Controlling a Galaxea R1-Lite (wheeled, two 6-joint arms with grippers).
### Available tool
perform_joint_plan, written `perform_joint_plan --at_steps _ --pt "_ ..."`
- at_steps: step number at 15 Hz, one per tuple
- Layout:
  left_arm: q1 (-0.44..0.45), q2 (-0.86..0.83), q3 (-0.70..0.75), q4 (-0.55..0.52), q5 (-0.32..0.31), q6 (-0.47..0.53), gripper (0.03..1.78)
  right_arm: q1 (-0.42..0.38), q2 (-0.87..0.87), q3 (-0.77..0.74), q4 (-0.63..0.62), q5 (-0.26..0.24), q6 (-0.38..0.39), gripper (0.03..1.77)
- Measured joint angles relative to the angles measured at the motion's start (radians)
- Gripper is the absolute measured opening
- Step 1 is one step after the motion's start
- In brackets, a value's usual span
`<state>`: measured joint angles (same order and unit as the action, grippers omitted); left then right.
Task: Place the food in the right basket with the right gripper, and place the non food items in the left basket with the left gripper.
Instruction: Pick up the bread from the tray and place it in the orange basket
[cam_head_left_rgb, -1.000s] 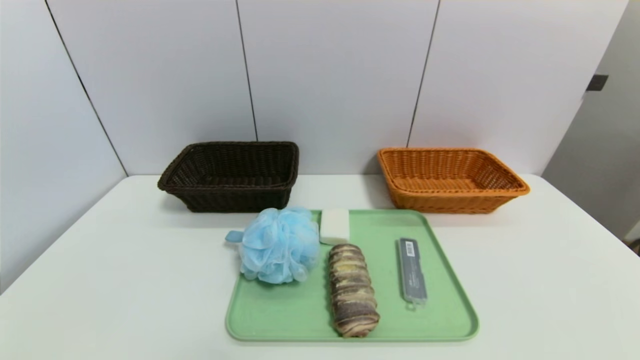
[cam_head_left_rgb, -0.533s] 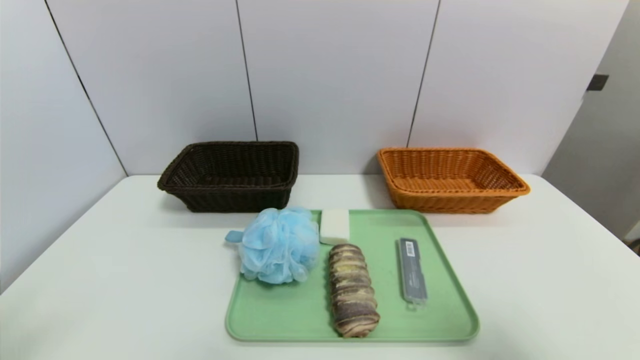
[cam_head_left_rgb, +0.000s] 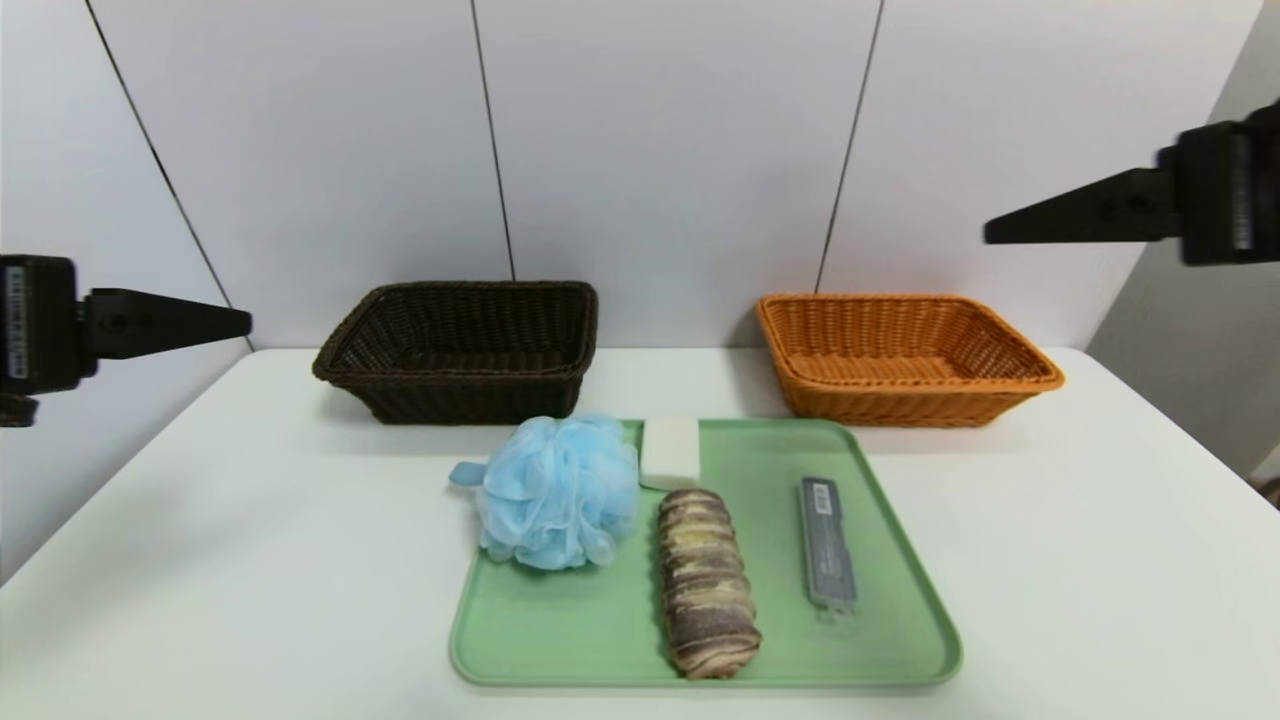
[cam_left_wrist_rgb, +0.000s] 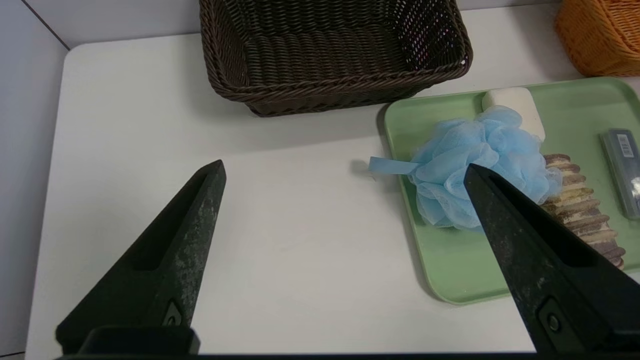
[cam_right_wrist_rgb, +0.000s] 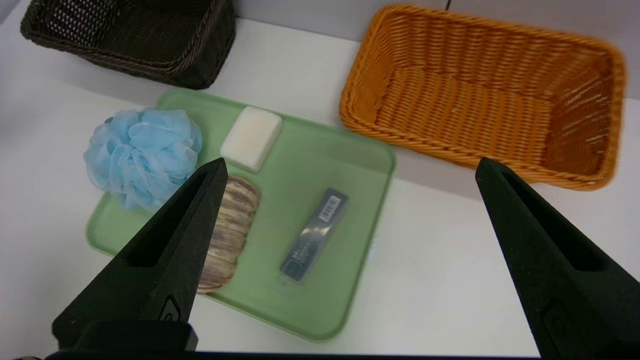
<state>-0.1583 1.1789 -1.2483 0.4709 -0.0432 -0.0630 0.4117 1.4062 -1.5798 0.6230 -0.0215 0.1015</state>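
With our left gripper (cam_left_wrist_rgb: 345, 167) and right gripper (cam_right_wrist_rgb: 352, 162) wide open and empty above the table, we have yet to centre the latter over the brown-striped bread loaf (cam_head_left_rgb: 706, 590) near the green tray's (cam_head_left_rgb: 560, 640) front edge, jaws straddling its width.

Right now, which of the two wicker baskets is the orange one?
The orange basket is the one on the robot's right, behind the tray's right part; the other basket, on the left, is dark brown.

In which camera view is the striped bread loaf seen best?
The head view: it shows the striped bread loaf whole, with nothing before it. In the left wrist view and the right wrist view, a gripper finger hides part of it.
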Motion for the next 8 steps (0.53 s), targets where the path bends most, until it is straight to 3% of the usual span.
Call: perform_joint_plan --at_steps 4,8 --pt "-0.173 0.107 0.001 0.001 0.126 -0.14 1.69 0.172 0.199 -0.098 0.108 -0.087 0.138 1.71" --pt "-0.203 0.137 0.065 -0.03 0.136 -0.138 1.69 0.299 0.343 -0.218 0.339 -0.087 0.335 1.71"
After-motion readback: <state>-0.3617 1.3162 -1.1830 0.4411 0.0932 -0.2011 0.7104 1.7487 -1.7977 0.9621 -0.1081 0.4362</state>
